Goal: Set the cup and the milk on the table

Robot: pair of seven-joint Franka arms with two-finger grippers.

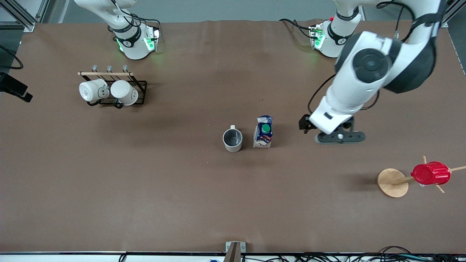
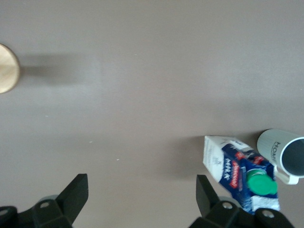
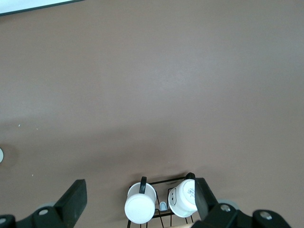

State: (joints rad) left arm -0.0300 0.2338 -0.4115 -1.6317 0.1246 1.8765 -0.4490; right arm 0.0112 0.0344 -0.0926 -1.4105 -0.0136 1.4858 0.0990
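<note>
The cup [image 1: 232,140] stands upright on the brown table [image 1: 145,182] near its middle, grey inside showing. The milk [image 1: 263,131] stands right beside it toward the left arm's end, green cap up. Both also show in the left wrist view, cup [image 2: 280,152] and milk [image 2: 237,168]. My left gripper [image 1: 338,136] hangs open and empty [image 2: 141,197] over bare table beside the milk, toward the left arm's end. My right gripper [image 3: 138,199] is open and empty, high over the mug rack, and shows at the left edge of the front view.
A black wire rack [image 1: 113,89] with two white mugs stands near the right arm's base; it also shows in the right wrist view [image 3: 161,204]. A wooden stand [image 1: 392,182] holding a red ribbed cup [image 1: 431,173] is toward the left arm's end, nearer the front camera.
</note>
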